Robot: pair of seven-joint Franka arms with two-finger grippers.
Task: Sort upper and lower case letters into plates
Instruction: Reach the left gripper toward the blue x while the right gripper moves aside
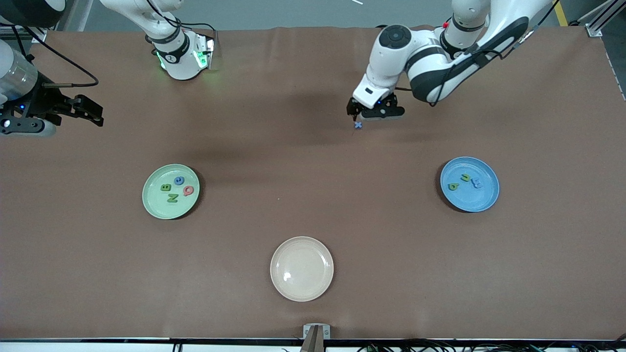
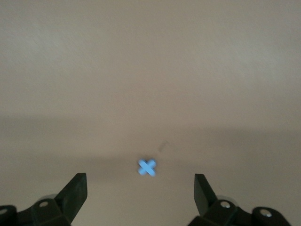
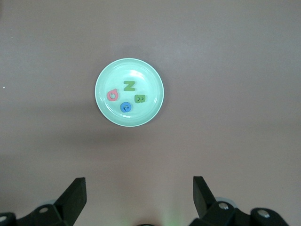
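Loose letter: a small pale-blue x [image 1: 358, 125] lies flat on the brown surface [image 1: 303, 146], farther from the front camera than all three plates, toward the left arm's end of the middle.
Left tool [image 1: 375, 113]: hangs well above the x, fingers spread wide with nothing between them; in the left wrist view the x [image 2: 147, 167] sits between the two fingertips, a little ahead of them.
Key relation: the x is almost directly under the left tool (no long axis to speak of, four short arms), so a drop looks enough.
Right tool [image 1: 90, 111]: spread and empty, waiting up at the right arm's end, looking down on the mint green plate [image 3: 155, 101].
Nearer arm: the left, by far.
Mint green plate [image 1: 151, 195]: holds four letters, among them a green N [image 1: 172, 197].
Blue plate [image 1: 486, 195]: holds three letters.
Cream-beige plate [image 1: 301, 268]: nearest the front camera, nothing in it.
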